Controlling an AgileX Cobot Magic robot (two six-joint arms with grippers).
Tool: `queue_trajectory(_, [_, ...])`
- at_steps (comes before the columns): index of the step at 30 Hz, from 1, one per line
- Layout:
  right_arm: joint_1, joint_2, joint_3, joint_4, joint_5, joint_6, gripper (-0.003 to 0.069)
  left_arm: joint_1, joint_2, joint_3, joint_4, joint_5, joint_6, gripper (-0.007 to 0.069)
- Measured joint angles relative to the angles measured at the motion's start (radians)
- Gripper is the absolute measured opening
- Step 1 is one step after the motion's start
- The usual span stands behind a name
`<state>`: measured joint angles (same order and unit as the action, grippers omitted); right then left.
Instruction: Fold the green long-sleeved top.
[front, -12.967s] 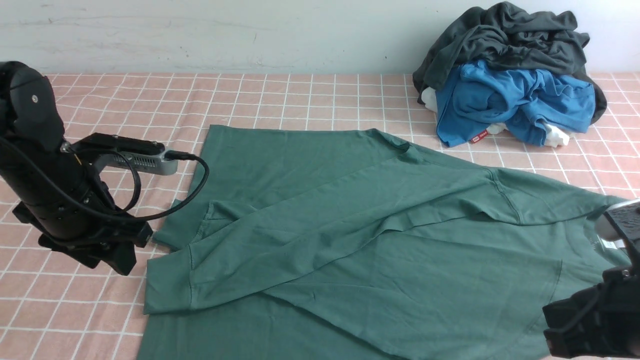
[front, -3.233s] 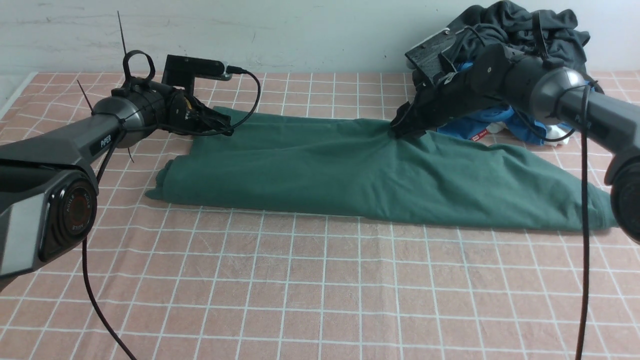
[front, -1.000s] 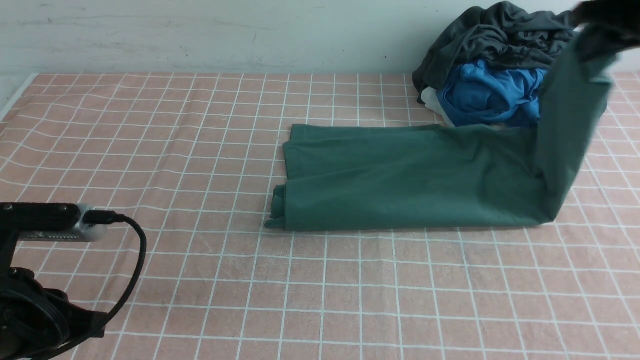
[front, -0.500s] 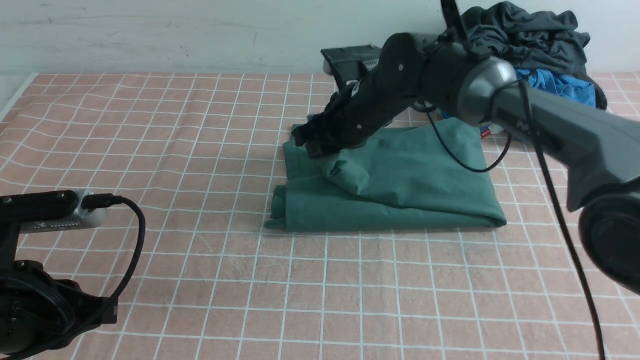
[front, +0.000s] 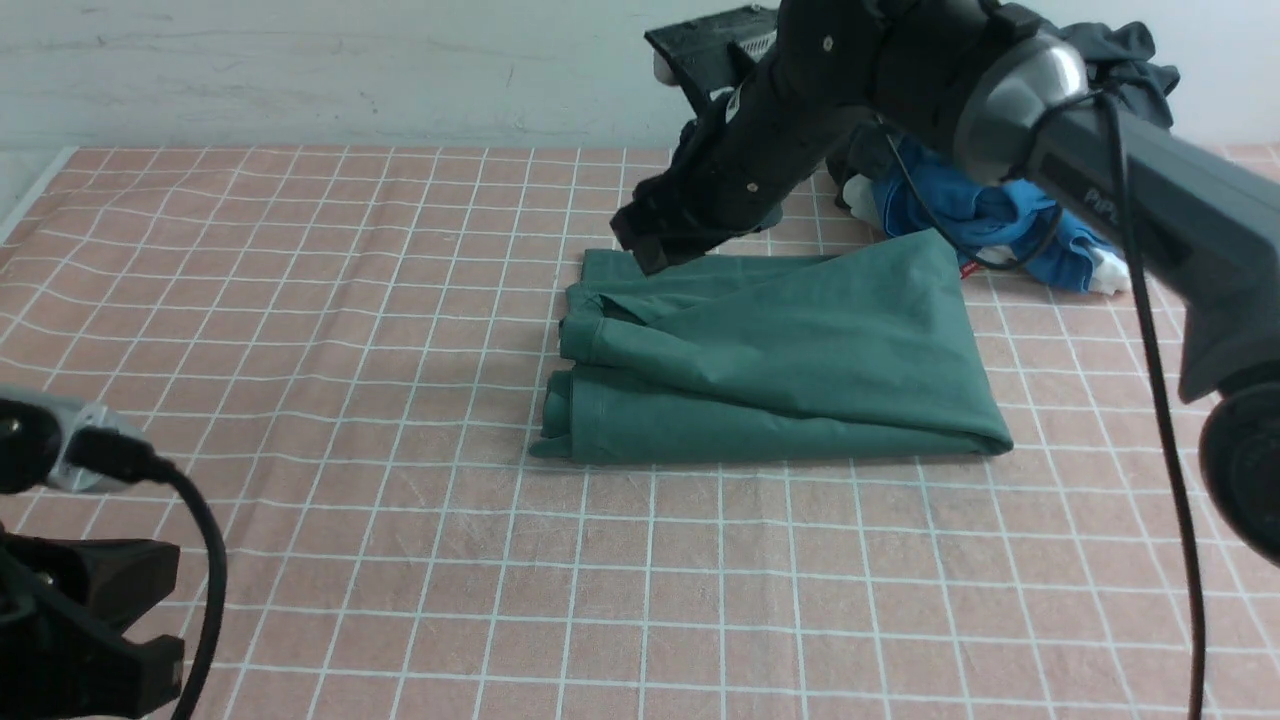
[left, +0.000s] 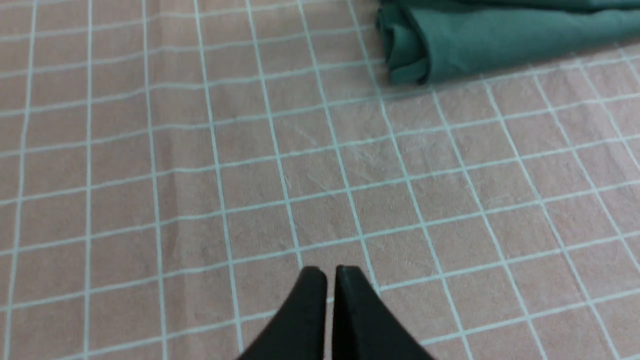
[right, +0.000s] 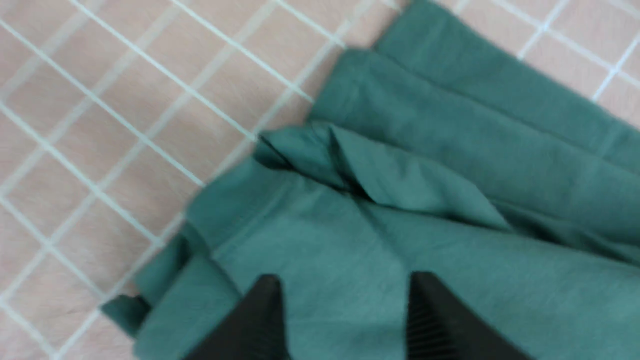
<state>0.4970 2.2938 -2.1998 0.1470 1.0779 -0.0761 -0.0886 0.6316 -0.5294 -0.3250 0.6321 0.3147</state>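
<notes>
Pink checked counter (front: 400, 560) carries the green long-sleeved top (front: 780, 370) folded over; right hand (front: 645, 245) hovers released above it, left hand (left: 330, 272) clenched empty, so next comes squaring its untidy edge.

Top: the green long-sleeved top (front: 790, 365) lies folded on the table (front: 400, 300), a little right of the middle, nearer the far edge than the near one.
Pile: the heap of clothes (front: 1000, 200) sits at the far right corner, just behind the top.
Right gripper (front: 645, 240): above the top's far left corner.
Left gripper (left: 330, 280): over the table at the near left corner, well apart from the top.
</notes>
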Motion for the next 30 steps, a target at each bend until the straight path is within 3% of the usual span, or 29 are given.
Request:
queue_trajectory(4, [0.010,0.089,0.008,0.076,-0.072,0.016,0.0046,-0.035,-0.123,0.045,0.001,-0.056,0.003,0.0011])
queue_trajectory(7, [0.040,0.141,0.009,0.141,-0.119,0.011,-0.0001,-0.044,-0.212,0.072,0.001,-0.090,0.033,0.0011])
queue_trajectory(13, [0.080,0.114,-0.049,0.138,-0.056,-0.017,-0.0013,-0.049,-0.373,0.146,0.000,-0.165,0.085,0.0011])
queue_trajectory(18, [0.080,-0.068,-0.202,-0.067,0.142,-0.016,-0.0014,-0.049,-0.475,0.195,0.000,-0.254,0.089,0.0011])
queue_trajectory(23, [0.077,-0.349,-0.187,-0.229,0.166,0.021,-0.0014,-0.052,-0.523,0.216,0.000,-0.304,0.090,0.0011])
queue_trajectory(30, [0.077,-0.874,0.267,-0.391,0.170,0.047,-0.0014,-0.053,-0.533,0.221,-0.001,-0.306,0.092,0.0011])
